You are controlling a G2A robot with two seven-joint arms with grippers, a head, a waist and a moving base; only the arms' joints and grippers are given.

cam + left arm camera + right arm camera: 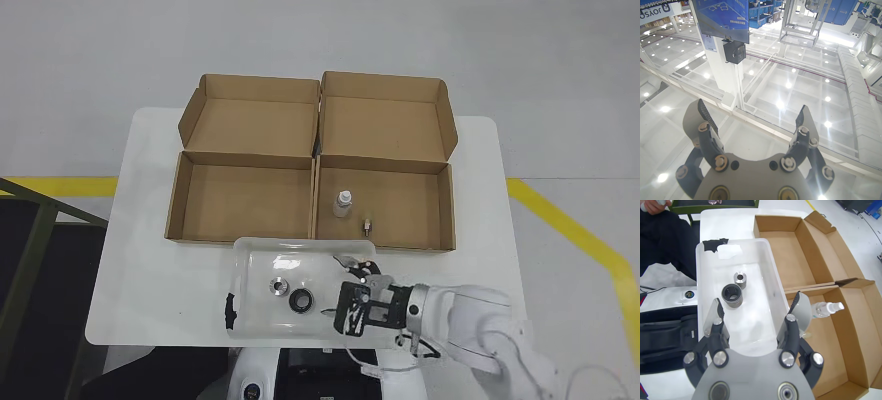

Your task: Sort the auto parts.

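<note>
Before me stands a white rectangular table (130,290) with rounded corners. On its far half I see two open brown boxes side by side, their walls touching and their lids thrown back away from me: the left cardboard box (240,205) and the right cardboard box (405,210). Nearer me, at the table's front edge, lies a clear rectangular plastic tray (255,262). It sits just beside the boxes' front walls, across the seam between them, with black tape (230,310) on its left end.
</note>
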